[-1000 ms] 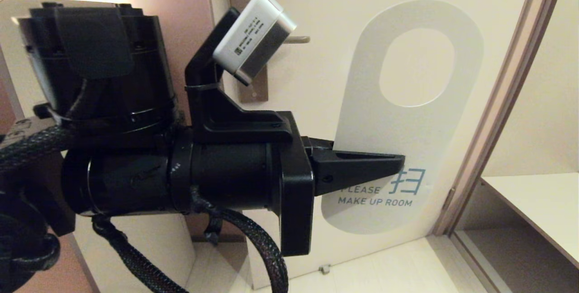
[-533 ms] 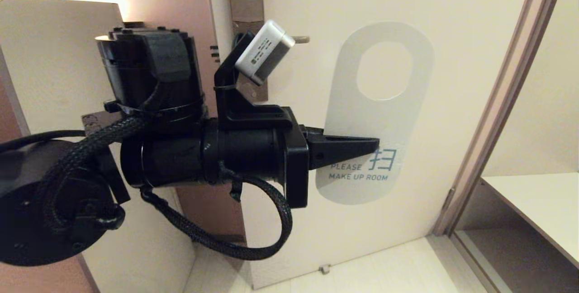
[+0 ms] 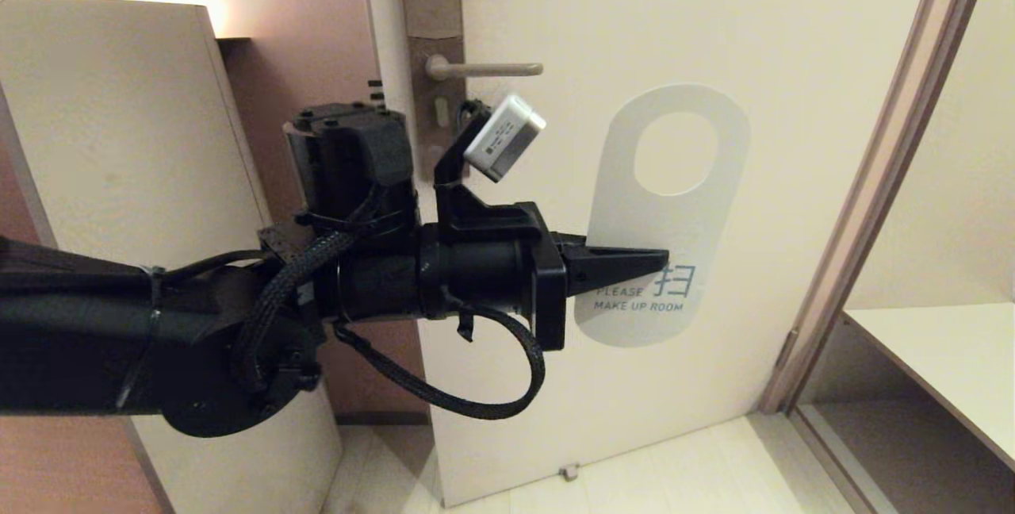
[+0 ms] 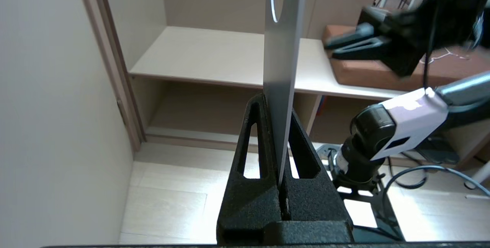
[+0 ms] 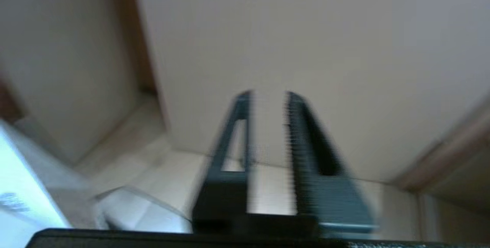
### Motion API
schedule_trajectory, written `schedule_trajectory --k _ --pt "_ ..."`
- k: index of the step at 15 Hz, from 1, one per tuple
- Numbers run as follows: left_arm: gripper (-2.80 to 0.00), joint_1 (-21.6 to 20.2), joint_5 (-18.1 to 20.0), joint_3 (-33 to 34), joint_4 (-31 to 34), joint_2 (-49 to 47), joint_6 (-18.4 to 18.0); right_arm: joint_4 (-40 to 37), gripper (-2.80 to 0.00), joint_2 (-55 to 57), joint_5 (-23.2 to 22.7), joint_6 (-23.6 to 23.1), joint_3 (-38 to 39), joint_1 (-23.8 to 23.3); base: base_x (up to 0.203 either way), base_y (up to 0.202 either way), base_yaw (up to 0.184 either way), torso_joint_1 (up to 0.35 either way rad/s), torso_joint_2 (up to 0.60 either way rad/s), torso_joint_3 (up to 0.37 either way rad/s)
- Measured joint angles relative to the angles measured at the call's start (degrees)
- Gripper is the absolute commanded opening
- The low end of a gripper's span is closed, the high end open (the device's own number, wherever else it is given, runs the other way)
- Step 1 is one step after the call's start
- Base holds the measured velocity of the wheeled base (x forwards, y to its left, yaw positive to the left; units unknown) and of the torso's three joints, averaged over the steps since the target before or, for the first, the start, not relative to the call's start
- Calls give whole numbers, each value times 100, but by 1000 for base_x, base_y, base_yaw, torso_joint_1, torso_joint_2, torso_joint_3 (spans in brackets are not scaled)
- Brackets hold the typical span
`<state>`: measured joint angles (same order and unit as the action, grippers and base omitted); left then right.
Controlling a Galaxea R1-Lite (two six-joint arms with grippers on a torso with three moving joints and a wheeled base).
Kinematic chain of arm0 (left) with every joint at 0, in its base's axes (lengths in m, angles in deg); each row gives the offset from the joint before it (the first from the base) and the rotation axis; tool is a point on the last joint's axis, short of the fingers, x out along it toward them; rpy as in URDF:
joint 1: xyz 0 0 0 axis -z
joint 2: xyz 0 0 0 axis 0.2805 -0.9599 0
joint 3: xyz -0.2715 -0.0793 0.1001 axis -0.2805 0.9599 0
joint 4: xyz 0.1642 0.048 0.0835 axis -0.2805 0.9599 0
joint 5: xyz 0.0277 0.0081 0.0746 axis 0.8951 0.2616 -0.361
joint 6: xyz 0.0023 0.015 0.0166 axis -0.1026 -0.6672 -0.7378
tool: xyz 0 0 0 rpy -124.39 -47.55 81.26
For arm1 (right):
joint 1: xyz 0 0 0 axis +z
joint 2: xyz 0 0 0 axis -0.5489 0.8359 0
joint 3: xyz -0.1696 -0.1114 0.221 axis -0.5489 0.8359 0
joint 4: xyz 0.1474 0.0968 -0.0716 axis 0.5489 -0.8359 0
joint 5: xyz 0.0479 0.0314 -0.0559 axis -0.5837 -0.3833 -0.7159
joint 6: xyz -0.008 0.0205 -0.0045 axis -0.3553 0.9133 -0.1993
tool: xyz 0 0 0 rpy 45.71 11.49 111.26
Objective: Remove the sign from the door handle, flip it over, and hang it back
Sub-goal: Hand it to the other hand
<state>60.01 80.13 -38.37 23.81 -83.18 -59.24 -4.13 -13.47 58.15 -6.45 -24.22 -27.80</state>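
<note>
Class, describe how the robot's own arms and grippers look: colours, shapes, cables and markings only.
The left gripper is matte black, with tapered wedge fingers pierced by triangular cut-outs. A braided black cable loops beneath its wrist, and a small white camera box sits on a black bracket. The right gripper has matching dark fingers; its arm carries a white sleeve.

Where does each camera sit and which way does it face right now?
Head: on the robot's head, facing the door; left arm shows, left gripper pinching the sign below the handle.
Left wrist: behind shut fingers, sign edge-on, right gripper beyond.
Right wrist: behind open fingers, facing a pale panel.
Shared: sign and left gripper, head and left wrist.
</note>
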Motion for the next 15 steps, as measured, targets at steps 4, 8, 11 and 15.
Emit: schedule_trajectory --k 4,8,11,15 --pt "-280 -3 3 -23 -264 -323 9 9 0 935 -380 -530 -343 43 0 0 0 0 0 0" --pt "-280 -2 7 -173 -276 -533 1 1 0 1279 -735 -630 -327 46 0 0 0 0 0 0" --pt "-280 19 11 -355 -310 -687 6 11 0 1529 -1225 -613 -357 46 0 0 0 0 0 0" --pt "-280 101 16 -459 -321 -818 91 628 0 2084 -1589 -629 -384 46 0 0 0 0 0 0"
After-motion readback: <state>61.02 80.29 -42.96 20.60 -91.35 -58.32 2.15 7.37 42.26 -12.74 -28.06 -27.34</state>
